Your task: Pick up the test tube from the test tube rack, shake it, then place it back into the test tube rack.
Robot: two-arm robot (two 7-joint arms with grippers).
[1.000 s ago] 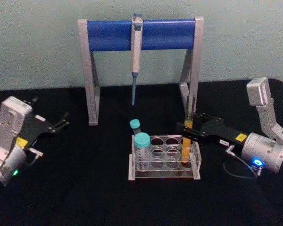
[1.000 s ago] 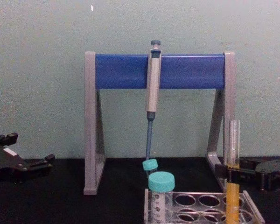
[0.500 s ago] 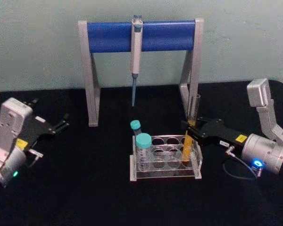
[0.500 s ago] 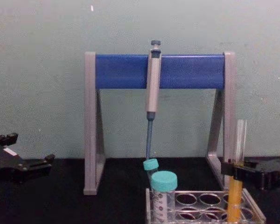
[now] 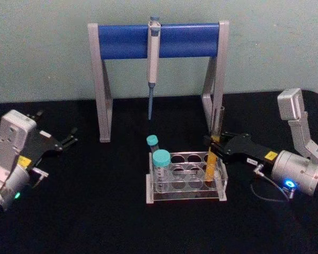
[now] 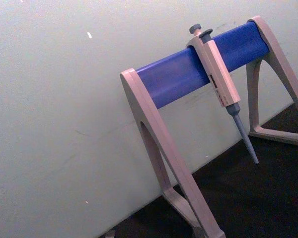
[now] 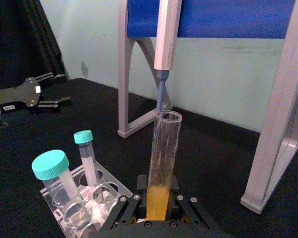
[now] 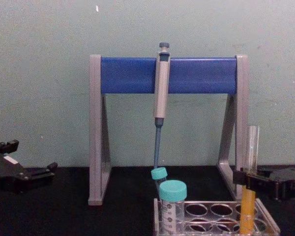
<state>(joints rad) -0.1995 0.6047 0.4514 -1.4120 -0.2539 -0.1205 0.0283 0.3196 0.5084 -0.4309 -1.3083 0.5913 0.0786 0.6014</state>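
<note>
The test tube (image 5: 209, 168), thin clear glass with orange-yellow liquid in its lower half, stands in the right-hand column of the low clear test tube rack (image 5: 185, 197) and leans a little to the right. My right gripper (image 5: 212, 146) is shut on its middle, just above the rack. From the chest the tube (image 8: 253, 147) rises past the gripper (image 8: 246, 181) and the rack (image 8: 216, 205). In the right wrist view the tube (image 7: 165, 148) stands between the fingers of the right gripper (image 7: 156, 202). My left gripper (image 5: 69, 139) rests open at the far left.
Two teal-capped tubes (image 5: 160, 159) stand in the rack's left column. Behind the rack is the grey-and-blue pipette stand (image 5: 159, 39) with a pipette (image 5: 152, 63) hanging from it; its right leg (image 5: 214, 95) is close behind the held tube. The table (image 5: 95, 211) is black.
The tube has shifted slightly right and now leans, its foot still in the rack. The rack with the capped tubes nudged a little right too. The left arm has not moved.
</note>
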